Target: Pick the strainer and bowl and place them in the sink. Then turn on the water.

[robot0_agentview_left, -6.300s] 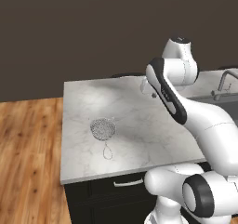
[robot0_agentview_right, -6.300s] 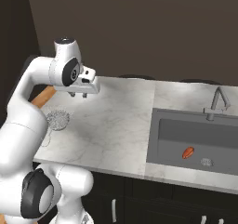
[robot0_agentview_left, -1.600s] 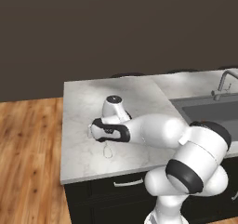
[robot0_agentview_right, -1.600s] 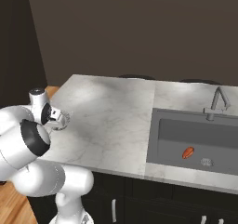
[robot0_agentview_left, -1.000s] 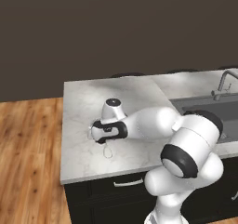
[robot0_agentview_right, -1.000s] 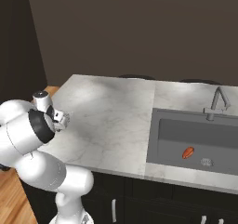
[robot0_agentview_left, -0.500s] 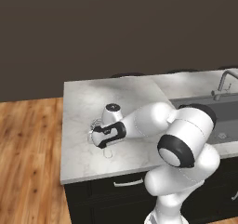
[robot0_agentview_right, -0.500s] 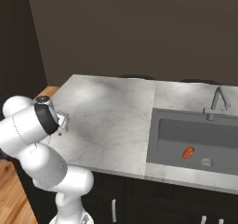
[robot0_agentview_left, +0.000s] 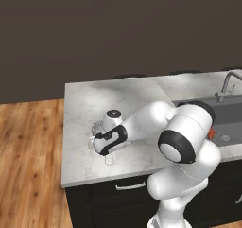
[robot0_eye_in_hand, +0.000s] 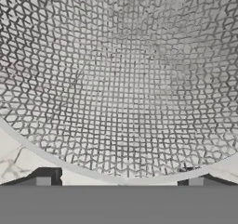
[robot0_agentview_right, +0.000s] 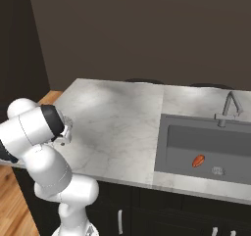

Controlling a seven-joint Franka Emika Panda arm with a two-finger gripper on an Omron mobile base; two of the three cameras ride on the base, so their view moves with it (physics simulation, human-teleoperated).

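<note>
Room: dark wall behind, wood floor at 9 o'clock, white marble counter (robot0_agentview_left: 90,99) over black cabinets.
Left base view: arm bent low over the counter; gripper (robot0_agentview_left: 97,139) down at the strainer (robot0_agentview_left: 97,126), whose mesh shows at 11 o'clock of the hand. Thin wire loop handle (robot0_agentview_left: 109,160) pokes out at 5 o'clock of the hand. Sink (robot0_agentview_left: 227,123) well apart at 3 o'clock, faucet (robot0_agentview_left: 226,85) behind it.
Right base view: strainer (robot0_agentview_right: 67,124) just a sliver of mesh at 3 o'clock of the big elbow joint. Sink (robot0_agentview_right: 206,139) at 3 o'clock, dark grey; small orange-red object (robot0_agentview_right: 198,160) lying in it near the round drain (robot0_agentview_right: 217,170). Faucet (robot0_agentview_right: 228,107) at the basin's far rim.
Hand view: mesh of the strainer (robot0_eye_in_hand: 121,79) very close; rim curves across at 6 o'clock. 2 dark fingertips (robot0_eye_in_hand: 44,177) at 7 and 5 o'clock, spread wide, straddling the rim's near arc, nothing pinched yet.
Bowl: cannot locate it.
Risk 1: the thin rim could slip between the fingers on closing, since the wire gives little to bite.
Risk 2: fingertips so low may press the counter and skid the light strainer away.
Risk 3: off-centre hold could let it swing on the long carry to the sink.
Writing: no brands, labels or text readable.
</note>
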